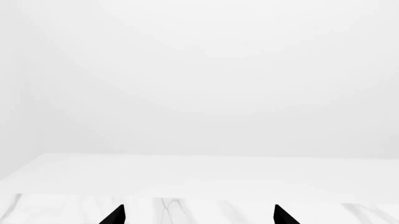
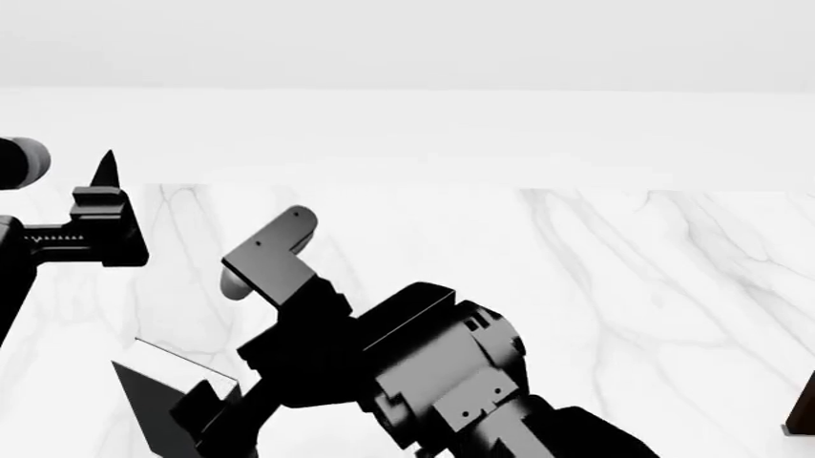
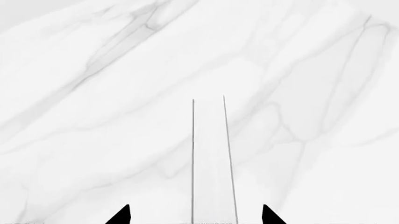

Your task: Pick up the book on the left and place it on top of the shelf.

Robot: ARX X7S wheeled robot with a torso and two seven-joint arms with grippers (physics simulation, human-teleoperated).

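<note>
1. The thin book with a charcoal cover and white page edges (image 2: 159, 405) stands on the white marble-veined tabletop (image 2: 612, 277), near the head view's lower left.
2. The black right gripper (image 3: 195, 215) sits over it, fingertips apart on either side of the white page edge (image 3: 212, 163), not visibly touching.
3. The black left gripper (image 1: 199, 215) hangs off to the left with fingertips spread wide, facing a blank white wall.
4. A sliver of the dark brown wooden shelf (image 2: 804, 410) shows at the far right edge.

White marble table (image 2: 612, 277) with grey veins, perhaps a white wall (image 1: 199, 70) behind
</note>
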